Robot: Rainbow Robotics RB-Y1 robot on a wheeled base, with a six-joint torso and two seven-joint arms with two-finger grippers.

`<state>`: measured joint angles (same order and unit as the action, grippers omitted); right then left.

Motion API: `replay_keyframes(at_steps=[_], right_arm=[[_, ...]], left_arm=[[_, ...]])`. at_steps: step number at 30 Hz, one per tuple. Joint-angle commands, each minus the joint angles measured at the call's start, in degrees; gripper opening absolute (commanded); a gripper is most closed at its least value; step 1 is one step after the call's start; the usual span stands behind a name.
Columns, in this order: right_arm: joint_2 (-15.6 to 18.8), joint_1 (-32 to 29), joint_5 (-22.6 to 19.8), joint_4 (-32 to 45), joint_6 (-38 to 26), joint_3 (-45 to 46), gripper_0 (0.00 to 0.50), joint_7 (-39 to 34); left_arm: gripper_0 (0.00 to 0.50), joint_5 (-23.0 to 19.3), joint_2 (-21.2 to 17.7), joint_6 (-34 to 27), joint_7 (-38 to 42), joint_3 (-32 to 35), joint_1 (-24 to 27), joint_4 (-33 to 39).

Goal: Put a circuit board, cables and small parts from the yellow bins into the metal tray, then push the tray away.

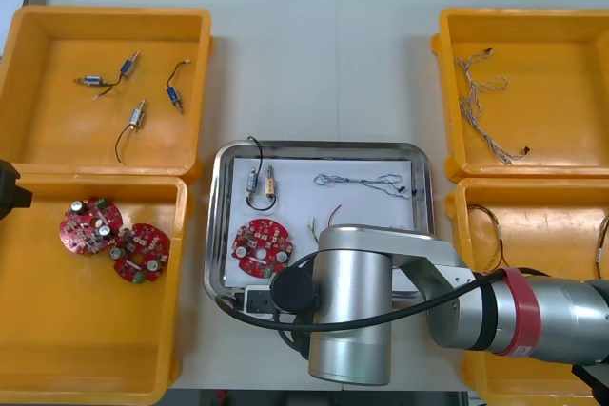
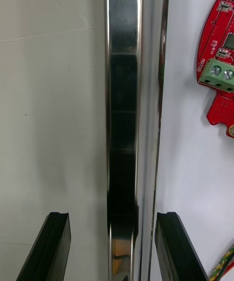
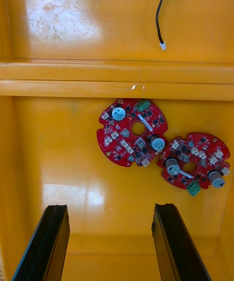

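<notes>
The metal tray (image 1: 422, 166), white inside, lies between the bins. It holds a red circuit board (image 1: 262, 242), a twisted blue and white cable (image 1: 366, 181), small metal parts (image 1: 262, 181) with a black cable, and a thin red and yellow cable (image 1: 319, 225). My right arm (image 1: 352, 301) reaches over the tray's near edge. In the right wrist view my right gripper (image 2: 113, 215) is open, its fingers straddling the tray's shiny rim (image 2: 124, 90), with the board (image 2: 219, 76) just inside. My left gripper (image 3: 111, 208) hangs open above the near left bin, short of two boards (image 3: 134, 132) (image 3: 192, 161).
The far left yellow bin (image 1: 57, 130) holds small metal parts (image 1: 133, 121) with black cables. The near left bin (image 1: 86, 330) holds two boards (image 1: 90, 225). Blue and white cables (image 1: 485, 102) lie in the far right bin (image 1: 561, 92); the near right bin (image 1: 552, 235) holds red and yellow cable.
</notes>
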<state>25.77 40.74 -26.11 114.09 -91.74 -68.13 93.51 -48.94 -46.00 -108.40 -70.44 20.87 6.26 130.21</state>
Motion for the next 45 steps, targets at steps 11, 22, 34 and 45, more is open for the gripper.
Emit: replay_keyframes(at_steps=[11,22,34,45], right_arm=[[-1.52,-0.31,2.11,0.61,0.51,-0.95,0.053,1.33],[0.15,1.80,1.76,0.61,2.97,-0.95,0.010,3.00],[4.46,7.69,-6.94,0.61,7.01,-0.95,0.009,5.11],[5.34,11.03,-8.87,-1.86,7.01,-0.07,0.009,6.07]], left_arm=[[0.500,-0.19,0.65,0.56,-3.65,1.19,-0.81,1.63],[0.500,-0.19,0.65,0.56,-3.65,1.19,-0.81,1.63],[0.500,-0.19,0.65,0.56,-3.65,1.19,-0.81,1.63],[0.500,-0.19,0.65,0.56,-3.65,1.19,-0.81,1.63]])
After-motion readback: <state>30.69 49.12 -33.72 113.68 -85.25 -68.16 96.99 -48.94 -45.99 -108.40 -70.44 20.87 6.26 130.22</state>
